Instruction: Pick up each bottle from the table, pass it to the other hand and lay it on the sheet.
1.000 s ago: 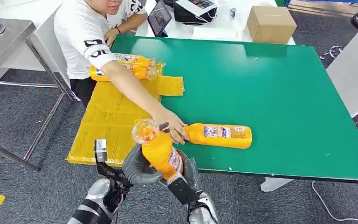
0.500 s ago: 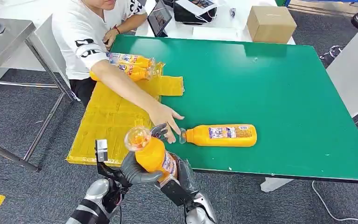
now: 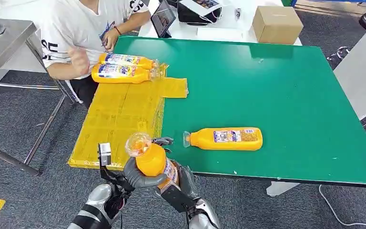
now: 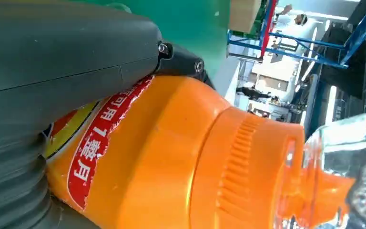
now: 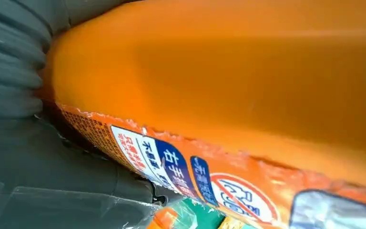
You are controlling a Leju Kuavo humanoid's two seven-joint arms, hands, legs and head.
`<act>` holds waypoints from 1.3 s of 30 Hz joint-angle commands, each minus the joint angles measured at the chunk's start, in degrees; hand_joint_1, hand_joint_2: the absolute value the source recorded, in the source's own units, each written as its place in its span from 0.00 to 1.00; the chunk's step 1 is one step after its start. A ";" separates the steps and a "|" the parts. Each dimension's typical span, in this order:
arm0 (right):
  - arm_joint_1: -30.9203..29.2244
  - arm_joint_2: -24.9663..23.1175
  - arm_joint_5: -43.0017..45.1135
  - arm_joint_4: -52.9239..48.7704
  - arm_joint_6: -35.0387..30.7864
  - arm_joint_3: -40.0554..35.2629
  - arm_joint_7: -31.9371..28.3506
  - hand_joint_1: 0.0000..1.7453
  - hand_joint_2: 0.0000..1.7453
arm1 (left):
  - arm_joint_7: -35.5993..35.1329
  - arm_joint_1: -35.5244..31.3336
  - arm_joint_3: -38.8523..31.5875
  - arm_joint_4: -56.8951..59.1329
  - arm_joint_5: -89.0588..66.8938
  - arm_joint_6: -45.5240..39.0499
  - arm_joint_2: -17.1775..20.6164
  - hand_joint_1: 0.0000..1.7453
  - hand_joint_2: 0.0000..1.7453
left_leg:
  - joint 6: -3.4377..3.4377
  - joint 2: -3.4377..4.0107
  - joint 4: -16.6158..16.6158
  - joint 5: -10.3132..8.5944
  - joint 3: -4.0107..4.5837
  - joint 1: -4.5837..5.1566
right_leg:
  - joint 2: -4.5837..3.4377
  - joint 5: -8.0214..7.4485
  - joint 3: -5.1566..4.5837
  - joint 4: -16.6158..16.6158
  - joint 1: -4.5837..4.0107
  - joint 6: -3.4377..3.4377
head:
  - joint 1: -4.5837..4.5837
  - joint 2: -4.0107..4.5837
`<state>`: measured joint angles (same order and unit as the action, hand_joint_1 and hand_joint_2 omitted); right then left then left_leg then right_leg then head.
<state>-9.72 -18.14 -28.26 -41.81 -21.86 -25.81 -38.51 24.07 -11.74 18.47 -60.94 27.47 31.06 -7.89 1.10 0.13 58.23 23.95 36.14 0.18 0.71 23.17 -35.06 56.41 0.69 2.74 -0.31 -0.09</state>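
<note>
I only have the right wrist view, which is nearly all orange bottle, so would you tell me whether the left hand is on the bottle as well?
Observer: Yes. In the head view the left hand wraps the held bottle from the left while the right hand grips its lower part.
Operator: Thank you. Where is it relative to the sheet?
Observer: It is by the near edge of the table, next to the near right corner of the yellow sheet.
Operator: And how many bottles are on the sheet?
Observer: Two bottles lie at its far end; another bottle lies on the green table.
</note>
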 commanded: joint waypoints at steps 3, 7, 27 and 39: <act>-1.48 -0.48 -0.44 2.14 -2.21 -2.59 -0.09 0.00 1.00 | -1.66 -0.55 1.88 -1.48 3.23 3.26 -1.18 1.00 1.00 | -0.09 -0.04 0.05 0.18 -0.32 -0.07 | -0.03 0.17 0.34 0.03 -0.06 -0.11 | 0.00 0.00; -1.98 -0.50 0.15 -0.27 -4.51 -0.93 -0.11 0.00 0.00 | -1.78 0.05 1.54 -3.07 4.09 3.16 -1.11 1.00 1.00 | -0.05 0.00 0.01 0.08 -0.14 -0.04 | -0.04 0.07 0.15 0.00 -0.03 -0.07 | 0.00 0.00; -1.39 1.16 2.84 -9.33 2.00 -0.98 0.37 0.00 0.00 | -2.22 -1.26 -1.16 -4.82 5.15 0.51 -1.12 1.00 1.00 | -0.07 0.00 -0.03 0.09 -0.26 -0.04 | -0.06 0.08 0.26 -0.03 -0.03 -0.08 | 0.00 0.00; 1.00 5.27 0.94 -22.51 5.77 -8.76 0.77 0.00 0.00 | 7.30 -14.77 -14.69 2.61 -25.13 -37.82 -2.37 1.00 1.00 | -0.07 -0.16 0.05 0.00 -0.07 -0.08 | 0.11 0.04 0.12 0.05 -0.08 -0.09 | 0.02 0.00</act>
<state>-9.04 -17.36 -25.20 -55.33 -15.39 -27.05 -38.29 27.55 -14.03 14.22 -67.45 18.65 13.12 -9.11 1.11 0.13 58.23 23.92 36.14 0.17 0.71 23.13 -35.07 56.42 0.68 2.73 -0.28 -0.09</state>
